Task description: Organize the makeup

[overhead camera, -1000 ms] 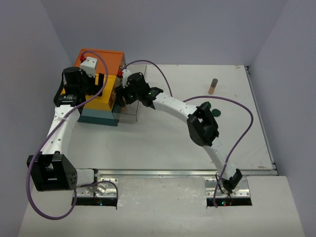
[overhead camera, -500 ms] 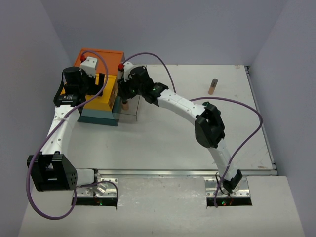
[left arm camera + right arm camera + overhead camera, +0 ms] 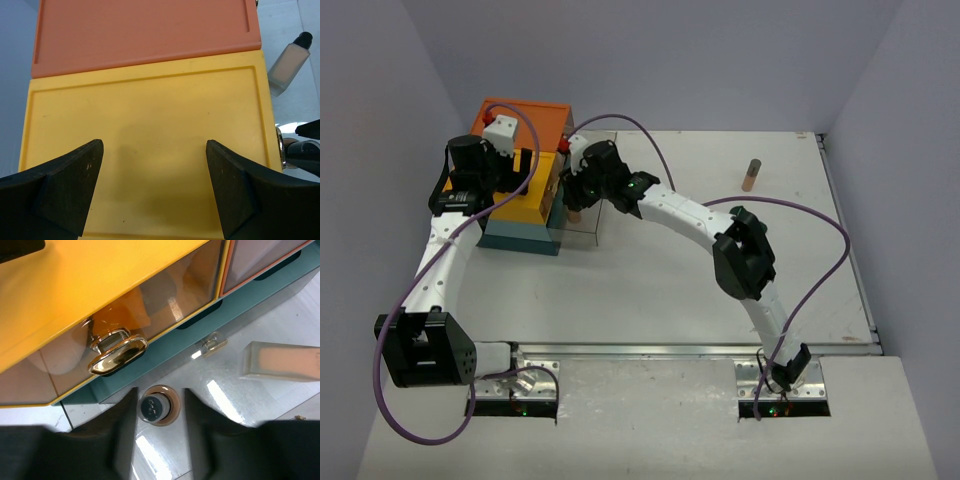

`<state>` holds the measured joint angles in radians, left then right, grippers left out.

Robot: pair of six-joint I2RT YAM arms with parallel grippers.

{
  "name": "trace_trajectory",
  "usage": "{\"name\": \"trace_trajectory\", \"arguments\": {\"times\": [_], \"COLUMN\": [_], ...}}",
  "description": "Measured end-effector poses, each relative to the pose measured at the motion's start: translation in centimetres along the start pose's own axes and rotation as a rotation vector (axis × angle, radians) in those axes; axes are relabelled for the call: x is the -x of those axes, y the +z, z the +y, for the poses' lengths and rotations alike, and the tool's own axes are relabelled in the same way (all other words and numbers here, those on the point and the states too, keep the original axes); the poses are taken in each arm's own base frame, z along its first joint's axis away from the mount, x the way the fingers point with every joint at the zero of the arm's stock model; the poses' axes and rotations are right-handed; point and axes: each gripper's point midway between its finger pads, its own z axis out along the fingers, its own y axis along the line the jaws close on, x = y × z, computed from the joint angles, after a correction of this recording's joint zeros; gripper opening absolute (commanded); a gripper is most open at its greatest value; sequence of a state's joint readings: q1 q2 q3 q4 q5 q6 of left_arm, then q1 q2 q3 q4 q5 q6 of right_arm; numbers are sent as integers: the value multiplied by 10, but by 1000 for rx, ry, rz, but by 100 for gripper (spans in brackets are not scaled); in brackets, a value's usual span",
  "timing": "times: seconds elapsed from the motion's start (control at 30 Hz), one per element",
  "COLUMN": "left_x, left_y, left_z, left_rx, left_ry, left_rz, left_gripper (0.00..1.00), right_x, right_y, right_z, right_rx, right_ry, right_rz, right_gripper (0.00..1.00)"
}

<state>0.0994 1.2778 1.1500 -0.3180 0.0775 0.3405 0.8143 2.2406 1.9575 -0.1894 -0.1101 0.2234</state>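
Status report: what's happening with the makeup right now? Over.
Left jaws open over yellow drawer box. Right jaws flank brown bottle, grip unclear. Second bottle stands far right.

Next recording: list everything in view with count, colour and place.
drawer box: one, orange, yellow and teal, far left
gold handle: one, on the yellow drawer's clear front
round bottle: one, brown, dark cap, before the box
square bottle: one, beige, black cap, beside the box
cylindrical bottle: one, tan, upright, far right
table: one, white
left tool: one, black, open above the yellow lid
right tool: one, black, straddling the round bottle
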Motion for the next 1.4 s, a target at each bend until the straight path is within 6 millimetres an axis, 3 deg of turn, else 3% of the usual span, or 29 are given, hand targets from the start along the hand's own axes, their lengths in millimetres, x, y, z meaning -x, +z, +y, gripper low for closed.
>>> {"name": "trace_trajectory", "arguments": {"times": [0.17,0.37,0.53,0.7,0.87,0.93,1.1,1.13,1.4], "left_x": [0,0,-2,-2,-2,-2,-2,-2,-3], "left_y": [0,0,1,1,1,1,1,1,2], "left_z": [0,0,-1,-1,-1,-1,-1,-2,-3], "left_rx": [-2,-2,-4,-6,-6,-6,-10,-12,-16], "left_ry": [3,7,10,11,16,17,17,17,17], "left_rz": [0,0,2,3,3,3,1,1,6], "left_gripper": [82,82,82,82,82,82,82,82,82], "right_x": [3,4,8,21,6,7,5,5,20], "right_y": [0,-1,-2,9,22,21,23,23,19], "right_z": [-5,-4,7,-4,-22,-27,-34,-36,-42], "right_rx": [-29,-27,85,113,101,97,78,72,30], "right_ry": [-9,34,209,322,435,458,471,471,392], "right_rz": [-8,-7,-19,-41,-18,-21,-20,-21,-49], "right_gripper": [0,0,0,0,1,9,57,62,72]}}
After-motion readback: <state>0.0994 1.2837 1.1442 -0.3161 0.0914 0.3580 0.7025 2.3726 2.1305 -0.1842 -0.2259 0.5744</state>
